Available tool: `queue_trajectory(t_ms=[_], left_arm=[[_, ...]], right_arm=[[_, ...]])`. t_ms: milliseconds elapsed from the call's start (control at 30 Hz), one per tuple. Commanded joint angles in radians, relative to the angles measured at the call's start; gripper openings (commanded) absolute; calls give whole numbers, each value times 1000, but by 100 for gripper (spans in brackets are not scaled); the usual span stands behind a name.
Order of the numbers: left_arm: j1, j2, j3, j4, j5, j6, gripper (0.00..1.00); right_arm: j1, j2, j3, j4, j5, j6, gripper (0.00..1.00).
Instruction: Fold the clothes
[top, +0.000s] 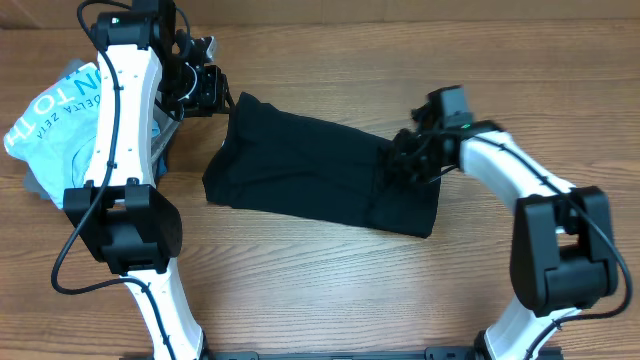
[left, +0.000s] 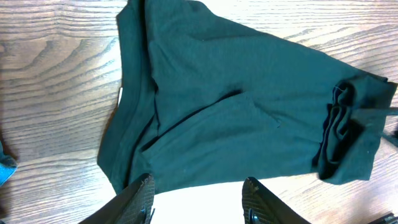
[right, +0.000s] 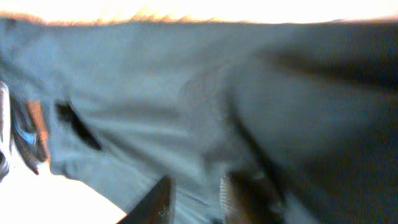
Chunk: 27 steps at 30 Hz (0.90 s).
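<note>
Right end effector (top: 405, 160) sits over the black T-shirt (top: 300, 175).

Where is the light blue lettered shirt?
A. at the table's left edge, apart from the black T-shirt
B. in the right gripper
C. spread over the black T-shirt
A: the light blue shirt lies bunched at the left edge, not touching the black T-shirt.

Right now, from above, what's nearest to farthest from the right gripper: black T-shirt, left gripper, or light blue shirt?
1. Black T-shirt, directly under the right gripper.
2. Left gripper, at the T-shirt's other end.
3. Light blue shirt, farthest left.
</note>
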Motion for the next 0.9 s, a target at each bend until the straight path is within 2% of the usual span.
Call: queue_trajectory(t_ms=[0,33,100,133,200,233,267,300,400,467,633,700,767,867], left_arm=[[0,1,19,3,9,19,49],[0,1,19,6,10,19,49],[0,1,19,11,10,19,50],[0,1,19,12,10,19,50],[0,1,19,12,10,19,50],[0,1,19,12,10,19,50],[0,1,19,12,10,19,49],[0,1,19,12,10,19,49],[0,1,19,13,10,19,49],[0,1,19,12,11,19,49],[0,1,19,9,12,15,49],[0,1,19,6,12,15,49],[0,1,19,2,11,15,49],[0,1,19,-2,11,16,49]], right_arm=[[-57,-60,69,-56,59,-150,43],[-68,-60,68,-71,77,-151,40],[-86,-58,66,-105,73,-151,26],[-87,-58,66,-120,49,-154,24],[-82,-58,64,-143,-32,-229,30],[-76,-58,64,-157,-42,-242,29],[-69,-58,64,-170,-37,-237,21],[-61,-56,60,-177,-34,-230,17],[-28,-43,48,-175,-17,-213,16],[0,-29,37,-167,37,-139,14],[95,19,-26,-41,80,50,12],[132,50,-30,31,77,113,9],[155,61,-30,107,56,104,6],[164,48,-11,163,-12,12,5]])
